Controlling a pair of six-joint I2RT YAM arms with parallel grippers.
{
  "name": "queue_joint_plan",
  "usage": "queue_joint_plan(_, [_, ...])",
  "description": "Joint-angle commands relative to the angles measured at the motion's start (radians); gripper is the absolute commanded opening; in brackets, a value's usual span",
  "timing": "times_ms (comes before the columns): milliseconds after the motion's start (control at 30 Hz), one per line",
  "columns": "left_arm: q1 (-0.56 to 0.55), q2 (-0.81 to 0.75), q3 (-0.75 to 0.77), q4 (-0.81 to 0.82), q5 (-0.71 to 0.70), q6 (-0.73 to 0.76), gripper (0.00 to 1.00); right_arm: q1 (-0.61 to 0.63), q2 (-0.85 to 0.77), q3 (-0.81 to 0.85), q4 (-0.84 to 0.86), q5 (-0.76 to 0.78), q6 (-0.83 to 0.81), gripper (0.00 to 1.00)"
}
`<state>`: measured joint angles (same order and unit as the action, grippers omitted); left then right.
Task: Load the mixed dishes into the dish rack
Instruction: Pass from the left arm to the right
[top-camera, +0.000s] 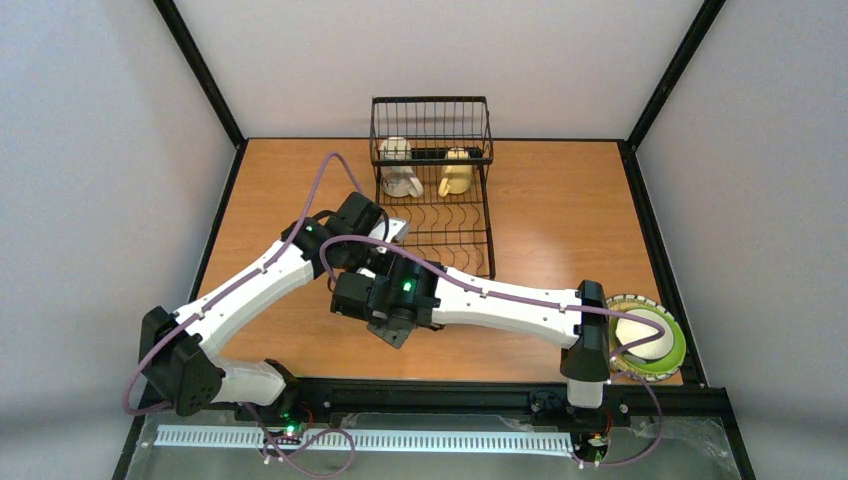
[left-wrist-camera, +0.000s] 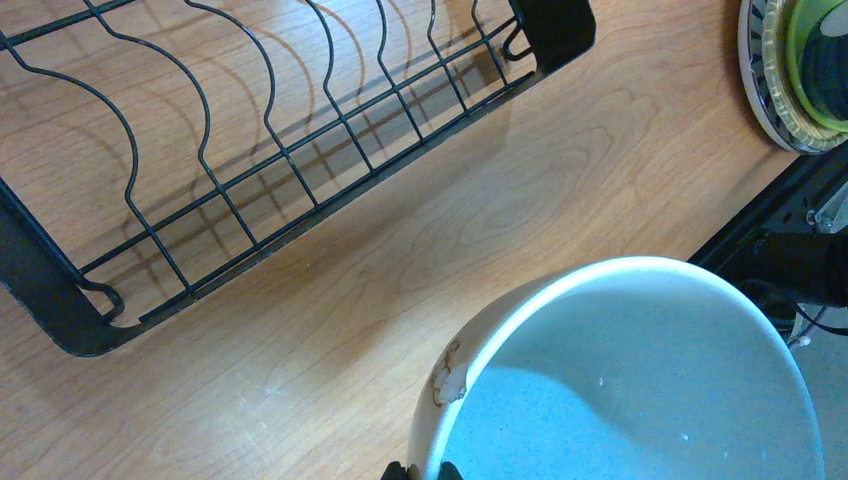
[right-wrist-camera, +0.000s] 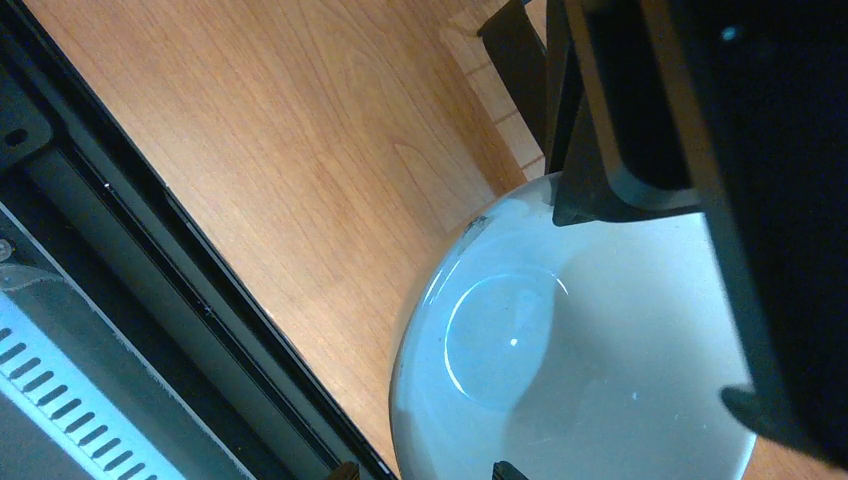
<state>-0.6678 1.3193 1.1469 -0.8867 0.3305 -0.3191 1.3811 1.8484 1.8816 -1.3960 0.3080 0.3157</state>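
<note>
The teal-and-white bowl (left-wrist-camera: 640, 380) hangs over the wood table near the dish rack (left-wrist-camera: 250, 180), its rim chipped. My left gripper (left-wrist-camera: 420, 470) is shut on that rim. In the right wrist view the same bowl (right-wrist-camera: 580, 360) fills the lower right. My right gripper (right-wrist-camera: 428, 470) is open, one fingertip on each side of the bowl's wall. In the top view the bowl is mostly hidden under both wrists. The dish rack (top-camera: 432, 160) holds a white mug (top-camera: 398, 165) and a cream-yellow mug (top-camera: 457, 172) in its basket. At the near right lies the lime-green plate (top-camera: 672, 350) with a white bowl (top-camera: 640, 335) on it.
The left gripper's black body (right-wrist-camera: 700, 150) hangs close over the bowl in the right wrist view. The black table frame (right-wrist-camera: 150, 230) runs just beside the bowl. The stack of plates (left-wrist-camera: 790, 80) shows at the left wrist view's upper right. The rack's plate slots hold nothing.
</note>
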Motion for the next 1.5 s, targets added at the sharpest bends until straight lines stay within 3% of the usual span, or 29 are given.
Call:
queue_joint_plan(0, [0.001, -0.014, 0.011, 0.051, 0.015, -0.030, 0.00, -0.003, 0.000, -0.009, 0.000, 0.026, 0.009, 0.76])
queue_joint_plan(567, [0.000, -0.041, -0.039, 0.104, -0.043, -0.104, 0.00, -0.002, -0.037, 0.115, -0.002, 0.017, 0.100, 0.79])
queue_joint_plan(800, [0.001, -0.066, -0.066, 0.130, -0.072, -0.135, 0.00, -0.002, -0.066, 0.120, -0.003, 0.132, 0.178, 0.78])
queue_joint_plan(1200, [0.001, -0.110, -0.100, 0.176, -0.128, -0.187, 0.00, -0.064, -0.191, -0.001, -0.004, 0.309, 0.454, 0.75])
queue_joint_plan(1467, [0.001, -0.156, -0.122, 0.222, -0.151, -0.219, 0.00, -0.140, -0.233, -0.113, -0.003, 0.297, 0.525, 0.76])
